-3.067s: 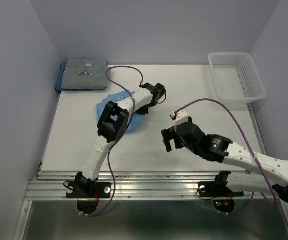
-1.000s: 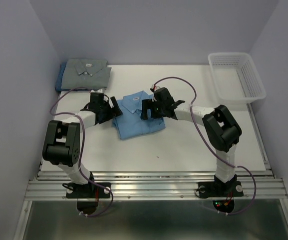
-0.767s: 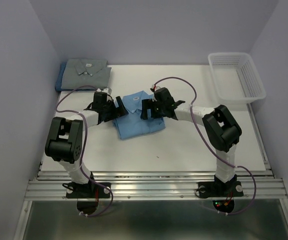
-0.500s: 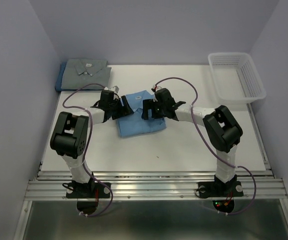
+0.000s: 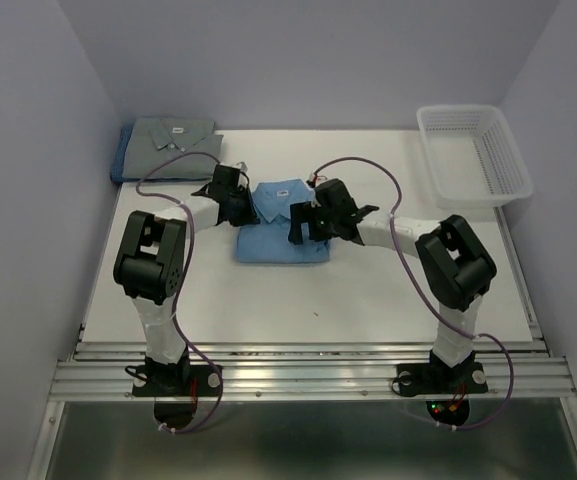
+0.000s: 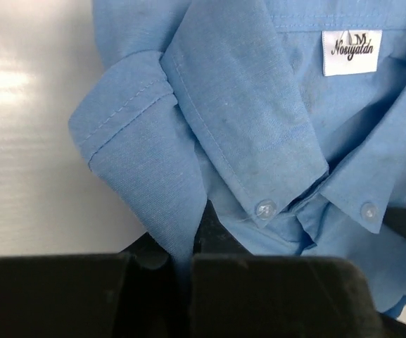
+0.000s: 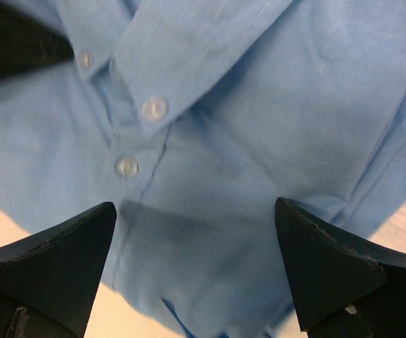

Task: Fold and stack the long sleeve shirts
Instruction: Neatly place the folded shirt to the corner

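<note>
Pinching woven lt-blue shirt [image 6: 248,91] side edge, L tool [image 6: 183,255]

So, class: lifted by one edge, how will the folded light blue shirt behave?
Probably floppy: the light blue shirt is thin cloth, bunched where the left pincer pinches it. Likely light, and its folds may sag open.

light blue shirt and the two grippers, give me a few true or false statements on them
1. The left gripper is shut on a fold of the light blue shirt. True.
2. The right gripper is clamped on that shirt. False: its jaws stand open over the cloth.
3. The grey shirt lies in the basket. False: it lies folded on the darker blue shirt at the far left; the basket is at the far right.
4. The light blue shirt's neck label shows. True.
</note>
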`<state>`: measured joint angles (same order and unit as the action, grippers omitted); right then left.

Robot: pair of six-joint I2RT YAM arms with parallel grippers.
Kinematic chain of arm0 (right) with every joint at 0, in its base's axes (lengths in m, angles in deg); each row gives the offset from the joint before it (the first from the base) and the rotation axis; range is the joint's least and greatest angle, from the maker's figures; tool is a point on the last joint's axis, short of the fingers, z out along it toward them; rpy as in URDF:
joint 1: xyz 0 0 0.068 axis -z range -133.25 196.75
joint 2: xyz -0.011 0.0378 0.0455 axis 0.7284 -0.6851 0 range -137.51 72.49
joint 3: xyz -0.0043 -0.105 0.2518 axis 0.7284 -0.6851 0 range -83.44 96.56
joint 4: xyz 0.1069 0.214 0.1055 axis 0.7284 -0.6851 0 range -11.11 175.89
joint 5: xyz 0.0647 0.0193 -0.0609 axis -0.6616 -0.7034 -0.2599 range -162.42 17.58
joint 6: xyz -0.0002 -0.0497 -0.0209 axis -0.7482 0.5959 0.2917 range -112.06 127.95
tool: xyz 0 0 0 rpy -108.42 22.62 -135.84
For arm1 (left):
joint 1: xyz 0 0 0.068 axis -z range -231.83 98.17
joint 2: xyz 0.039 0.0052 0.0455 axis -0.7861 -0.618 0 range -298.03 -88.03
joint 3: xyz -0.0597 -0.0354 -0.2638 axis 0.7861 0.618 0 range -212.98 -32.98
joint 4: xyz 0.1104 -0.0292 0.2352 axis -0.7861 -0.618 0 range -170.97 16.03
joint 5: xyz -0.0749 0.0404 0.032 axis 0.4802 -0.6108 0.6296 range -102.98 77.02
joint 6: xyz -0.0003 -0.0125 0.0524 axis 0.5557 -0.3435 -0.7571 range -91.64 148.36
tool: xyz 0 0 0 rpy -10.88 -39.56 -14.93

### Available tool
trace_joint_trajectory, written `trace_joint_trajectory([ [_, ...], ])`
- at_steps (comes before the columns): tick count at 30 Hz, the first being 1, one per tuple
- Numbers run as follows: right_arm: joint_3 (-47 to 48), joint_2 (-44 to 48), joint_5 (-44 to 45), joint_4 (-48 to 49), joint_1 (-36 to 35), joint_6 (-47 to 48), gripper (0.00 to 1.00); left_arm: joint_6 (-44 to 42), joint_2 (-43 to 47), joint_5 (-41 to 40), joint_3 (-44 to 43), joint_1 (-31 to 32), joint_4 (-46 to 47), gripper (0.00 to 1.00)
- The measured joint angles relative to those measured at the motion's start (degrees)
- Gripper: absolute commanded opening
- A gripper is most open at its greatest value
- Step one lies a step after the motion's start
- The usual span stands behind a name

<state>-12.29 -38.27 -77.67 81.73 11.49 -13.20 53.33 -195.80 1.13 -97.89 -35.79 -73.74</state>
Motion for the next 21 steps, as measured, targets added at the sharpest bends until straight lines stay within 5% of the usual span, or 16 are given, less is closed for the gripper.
trace_joint_trajectory([
  [13,-14.7,24.7,16.5,-1.4,0.0,4.9,1.0,-26.6,-1.7,-23.3,-27.1,-0.1,-14.2,0.0],
  [21,-21.2,29.8,25.9,-1.9,0.0,6.7,1.0,-39.7,-7.2,-31.4,-42.5,-3.0,-17.6,0.0],
])
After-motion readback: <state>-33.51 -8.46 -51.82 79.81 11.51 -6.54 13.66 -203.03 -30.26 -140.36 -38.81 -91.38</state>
